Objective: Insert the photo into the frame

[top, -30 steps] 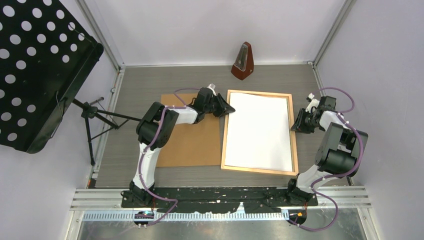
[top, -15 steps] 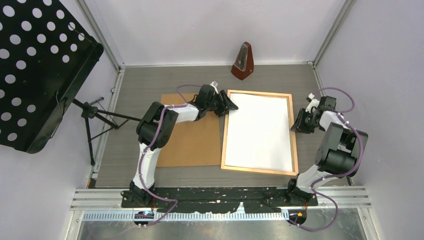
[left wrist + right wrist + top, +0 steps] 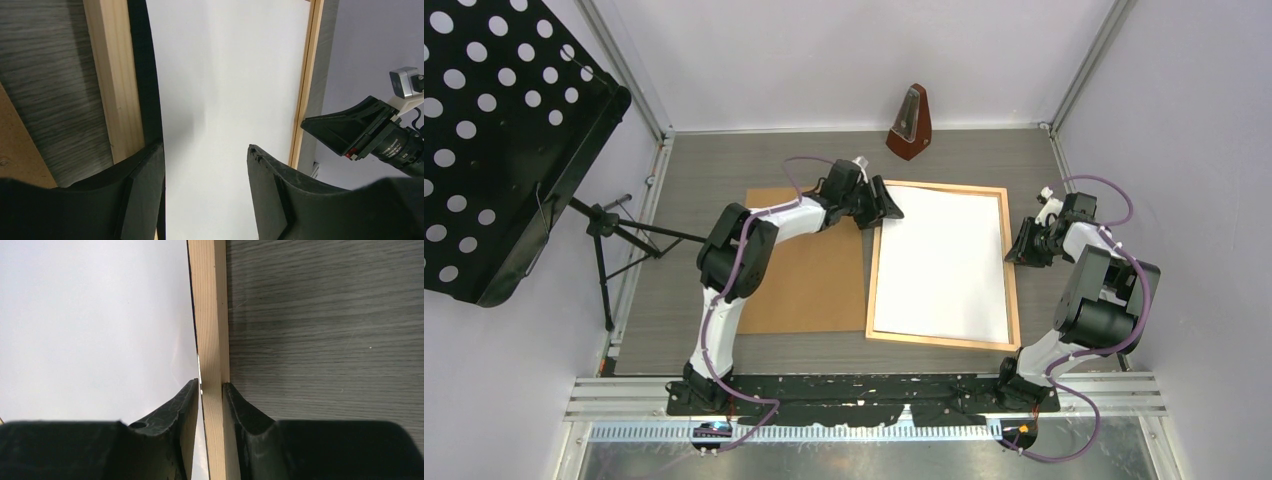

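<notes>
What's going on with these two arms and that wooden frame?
A photo is being framed. It lies white back up inside the frame. The right gripper is clamped on the frame's right rail, while the left gripper hovers open over the photo's far left corner. A brown board lies left of the frame, untouched.

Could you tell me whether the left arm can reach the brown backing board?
Probably yes: the left gripper stands open and empty over a corner of the light wooden frame, and the brown backing board lies bare beside it, beneath that arm.
</notes>
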Available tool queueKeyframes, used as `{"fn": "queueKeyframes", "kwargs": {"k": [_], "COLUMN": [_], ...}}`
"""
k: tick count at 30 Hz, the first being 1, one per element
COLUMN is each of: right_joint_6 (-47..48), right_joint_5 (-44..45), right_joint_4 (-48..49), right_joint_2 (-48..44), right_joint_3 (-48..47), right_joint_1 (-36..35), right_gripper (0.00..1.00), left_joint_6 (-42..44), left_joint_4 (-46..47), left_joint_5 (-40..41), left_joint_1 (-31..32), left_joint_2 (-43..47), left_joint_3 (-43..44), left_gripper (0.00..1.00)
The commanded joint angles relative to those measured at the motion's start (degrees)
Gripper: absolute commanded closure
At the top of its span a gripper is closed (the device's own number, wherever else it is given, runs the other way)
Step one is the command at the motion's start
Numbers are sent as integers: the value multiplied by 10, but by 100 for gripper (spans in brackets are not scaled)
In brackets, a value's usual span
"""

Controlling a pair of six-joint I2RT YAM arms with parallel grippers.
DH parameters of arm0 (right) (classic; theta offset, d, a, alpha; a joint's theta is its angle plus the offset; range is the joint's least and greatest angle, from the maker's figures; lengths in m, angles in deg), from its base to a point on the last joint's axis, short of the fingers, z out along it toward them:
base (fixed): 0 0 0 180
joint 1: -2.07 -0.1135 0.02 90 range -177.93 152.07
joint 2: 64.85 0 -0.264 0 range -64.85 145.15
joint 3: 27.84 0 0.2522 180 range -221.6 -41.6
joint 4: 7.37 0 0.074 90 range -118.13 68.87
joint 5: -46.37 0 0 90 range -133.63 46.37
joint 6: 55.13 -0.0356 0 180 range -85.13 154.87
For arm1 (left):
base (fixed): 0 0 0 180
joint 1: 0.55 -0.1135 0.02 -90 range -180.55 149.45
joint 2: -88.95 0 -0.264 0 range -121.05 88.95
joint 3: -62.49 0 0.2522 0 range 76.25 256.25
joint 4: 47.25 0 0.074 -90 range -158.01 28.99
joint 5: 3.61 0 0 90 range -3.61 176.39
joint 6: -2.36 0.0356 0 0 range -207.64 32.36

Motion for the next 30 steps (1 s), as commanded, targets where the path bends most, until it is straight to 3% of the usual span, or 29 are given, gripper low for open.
{"fn": "queueKeyframes", "kwargs": {"k": [1, 23, 30], "right_joint_6": [-8, -8, 1], "right_joint_5": [-22, -32, -35], "right_joint_4": [-9, -9, -6], "right_joint_2": [-23, -27, -42], "right_joint_3": [0, 1, -1], "right_joint_1": [2, 6, 6], "right_gripper": [69, 69, 66], "left_joint_6": [53, 146, 220], "left_joint_4": [-63, -205, -247], "left_joint_5": [11, 109, 126], "left_joint_1": [8, 19, 13], "left_joint_2": [32, 79, 136], "left_joint_3": [49, 92, 91], "left_gripper": [40, 31, 30]}}
